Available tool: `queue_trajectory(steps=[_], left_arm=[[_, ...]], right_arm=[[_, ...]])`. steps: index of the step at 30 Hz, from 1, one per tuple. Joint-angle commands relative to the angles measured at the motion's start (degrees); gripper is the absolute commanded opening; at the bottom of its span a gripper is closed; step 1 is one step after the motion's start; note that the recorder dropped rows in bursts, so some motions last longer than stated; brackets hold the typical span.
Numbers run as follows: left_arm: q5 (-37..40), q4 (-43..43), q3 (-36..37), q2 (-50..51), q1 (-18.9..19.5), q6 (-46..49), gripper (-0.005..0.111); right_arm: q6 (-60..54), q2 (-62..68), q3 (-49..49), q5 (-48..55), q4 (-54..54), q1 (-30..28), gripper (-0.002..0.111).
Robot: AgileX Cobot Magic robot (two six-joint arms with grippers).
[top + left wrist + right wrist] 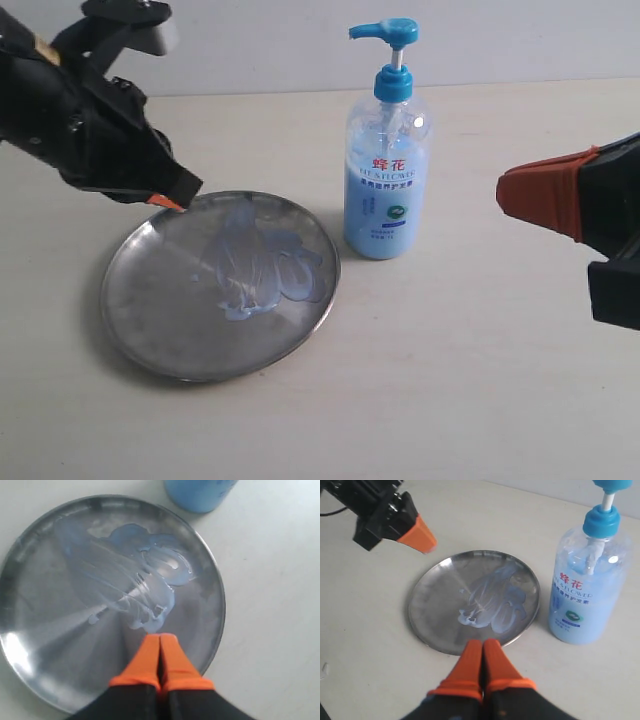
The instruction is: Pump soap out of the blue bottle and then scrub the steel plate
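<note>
From the exterior, looking down obliquely. From the left wrist, close over the steel plate [45, 645]; from the right, farther back, seemingly beyond its rim. Sharing plate and blue bottle [387, 190] throughout.

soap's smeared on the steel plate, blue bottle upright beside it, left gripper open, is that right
No: the left gripper is shut, its orange tips pressed together, as the left wrist view shows. The soap is smeared on the steel plate and the blue bottle stands upright beside it.

Left gripper [160, 640] and right gripper [483, 644] are black, orange-tipped.
</note>
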Motion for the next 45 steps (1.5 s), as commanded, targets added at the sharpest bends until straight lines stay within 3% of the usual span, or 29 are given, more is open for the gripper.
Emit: queue_trajectory(steps=[1,21,37,45], left_arm=[[-2.8,-0.6,5.2,-7.9,1.0,-0.3,0.000],[-9.3,-1.2,22.6,-44.6,1.0,0.7,0.000],[-12.2,0.5,32.3,-72.6,1.0,0.7,0.000],[-14.2,4.0,36.0,-82.0,1.0,-3.8,0.000]], right_arm=[[2.7,-0.2,0.2,0.2,-3.5,-0.3,0.000],[3.4,-0.2,0.2,0.8,-5.4,-0.3,0.000],[3.8,-0.3,0.2,0.8,-5.8,-0.3,0.000],[11.6,-7.5,0.4,0.9,-16.7,-0.3,0.000]])
